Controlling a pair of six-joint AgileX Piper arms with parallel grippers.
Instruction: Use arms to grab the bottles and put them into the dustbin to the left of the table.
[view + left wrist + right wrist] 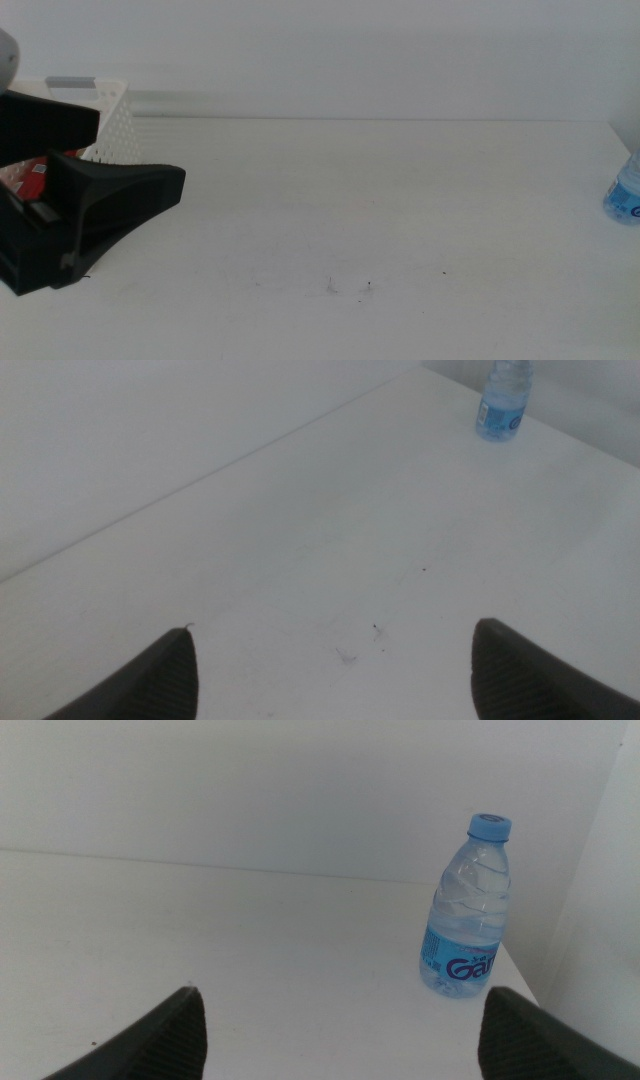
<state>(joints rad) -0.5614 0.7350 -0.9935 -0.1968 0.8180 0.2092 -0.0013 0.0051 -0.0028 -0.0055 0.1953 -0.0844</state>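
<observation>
A small clear water bottle (625, 195) with a blue cap and label stands upright at the table's far right edge. The right wrist view shows this bottle (468, 920) ahead and to one side of my right gripper (340, 1020), which is open and empty. The white perforated dustbin (112, 128) sits at the far left. My left gripper (138, 160) hovers high just in front of it, open with nothing between its jaws (335, 660). Behind the gripper, something red (35, 172) shows at the dustbin. The left wrist view has the bottle (503, 405) far across the table.
The white tabletop (380, 200) carries a few dark specks (368, 285) near the front middle. A pale wall stands behind the table's far edge. The right arm is out of the middle view.
</observation>
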